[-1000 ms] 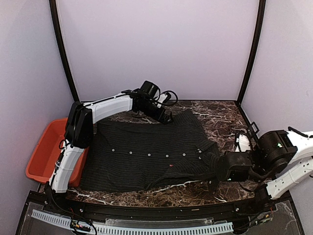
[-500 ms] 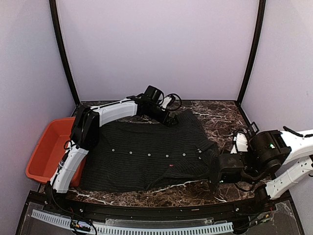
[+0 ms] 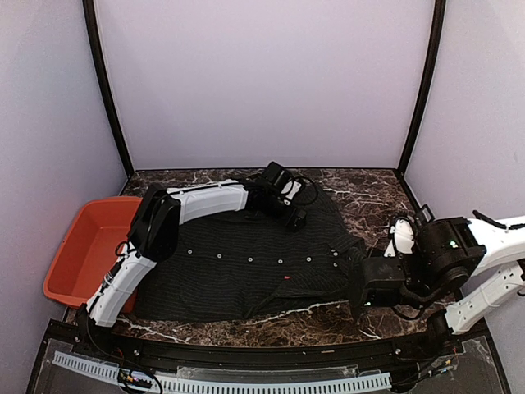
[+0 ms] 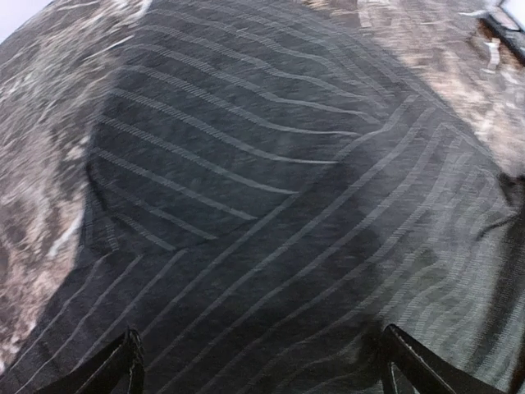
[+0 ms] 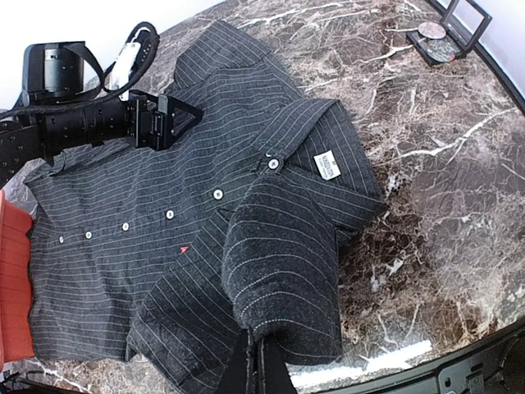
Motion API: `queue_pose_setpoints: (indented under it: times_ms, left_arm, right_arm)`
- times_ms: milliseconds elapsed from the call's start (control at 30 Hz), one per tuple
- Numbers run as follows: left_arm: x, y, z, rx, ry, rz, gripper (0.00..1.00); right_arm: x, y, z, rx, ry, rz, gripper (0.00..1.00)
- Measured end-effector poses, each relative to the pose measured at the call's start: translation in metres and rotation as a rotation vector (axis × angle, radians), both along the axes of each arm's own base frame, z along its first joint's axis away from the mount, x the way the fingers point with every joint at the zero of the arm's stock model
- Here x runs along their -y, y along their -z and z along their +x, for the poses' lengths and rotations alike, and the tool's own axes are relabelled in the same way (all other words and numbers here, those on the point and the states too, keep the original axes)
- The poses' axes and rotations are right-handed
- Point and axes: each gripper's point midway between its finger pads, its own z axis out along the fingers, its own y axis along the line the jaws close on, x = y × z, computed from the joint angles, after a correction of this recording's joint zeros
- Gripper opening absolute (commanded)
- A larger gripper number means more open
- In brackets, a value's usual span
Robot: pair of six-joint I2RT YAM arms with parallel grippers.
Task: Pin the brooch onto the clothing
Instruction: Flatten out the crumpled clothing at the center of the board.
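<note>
The clothing (image 3: 246, 258) is a dark pinstriped shirt with white buttons and a tiny red tag (image 5: 184, 246), lying flat on the marble table. My right gripper (image 5: 262, 361) is shut on a lifted fold of its sleeve (image 5: 287, 271) at the near right; in the top view that gripper (image 3: 359, 294) sits at the shirt's right edge. My left gripper (image 3: 295, 217) hovers open over the far shoulder area, its fingertips (image 4: 123, 365) wide apart above bare fabric (image 4: 262, 205). A small round pale disc (image 5: 430, 31), likely the brooch, lies in an open black case at the far right.
An orange bin (image 3: 82, 246) stands on the table's left side. Bare marble (image 5: 443, 180) shows to the right of the shirt. The black case (image 5: 459, 25) stands near the right wall. A black rail (image 3: 246, 353) runs along the near edge.
My left arm has swung right along the shirt's far edge, towards the collar. My right gripper has shifted slightly left, still holding the fold.
</note>
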Motion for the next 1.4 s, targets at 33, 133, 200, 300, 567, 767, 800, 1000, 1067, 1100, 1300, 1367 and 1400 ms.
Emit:
queue_pose_setpoints:
  times_ms: [33,133,200,300,567,767,800,1000,1067,1100,1300,1367,1400]
  left_arm:
    - [-0.003,0.002,0.003,0.01,-0.024,0.019,0.99]
    - [-0.015,0.012,0.015,0.032,-0.092,0.073,0.99]
    - [-0.019,0.019,0.022,0.046,-0.125,0.094,0.99]
    - [-0.024,0.017,0.033,0.074,-0.169,0.106,0.99]
    - [-0.042,0.017,0.057,0.101,-0.3,0.106,0.99]
    - [-0.113,0.017,0.113,-0.006,-0.533,-0.038,0.97]
    - [-0.127,0.015,0.122,-0.016,-0.567,-0.063,0.97]
    - [-0.2,0.007,0.16,-0.068,-0.736,-0.164,0.99]
    - [-0.203,0.005,0.162,-0.085,-0.746,-0.19,0.99]
    - [-0.202,0.004,0.162,-0.091,-0.744,-0.2,0.99]
    - [-0.181,-0.001,0.148,-0.147,-0.683,-0.275,0.99]
    - [-0.175,-0.003,0.14,-0.176,-0.661,-0.295,0.99]
    - [-0.172,-0.003,0.136,-0.188,-0.652,-0.302,0.99]
  right_arm:
    - [-0.001,0.0,0.001,0.005,-0.002,-0.006,0.0]
    - [-0.004,-0.002,0.002,0.018,-0.01,-0.023,0.0]
    - [-0.008,-0.006,0.003,0.03,-0.018,-0.032,0.0]
    - [-0.011,-0.011,0.005,0.048,-0.028,-0.038,0.0]
    - [-0.011,-0.02,0.01,0.093,-0.036,-0.047,0.0]
    - [-0.007,-0.02,0.012,0.115,-0.025,-0.043,0.0]
    - [-0.004,-0.019,0.012,0.116,-0.02,-0.041,0.0]
    - [0.018,-0.012,0.018,0.119,0.05,0.007,0.0]
    - [0.027,-0.013,0.022,0.127,0.08,0.028,0.0]
    - [0.033,-0.014,0.024,0.132,0.102,0.044,0.0]
    - [0.059,-0.013,0.039,0.153,0.215,0.075,0.03]
    - [0.066,-0.013,0.043,0.155,0.253,0.082,0.05]
    - [0.071,-0.013,0.046,0.156,0.276,0.083,0.05]
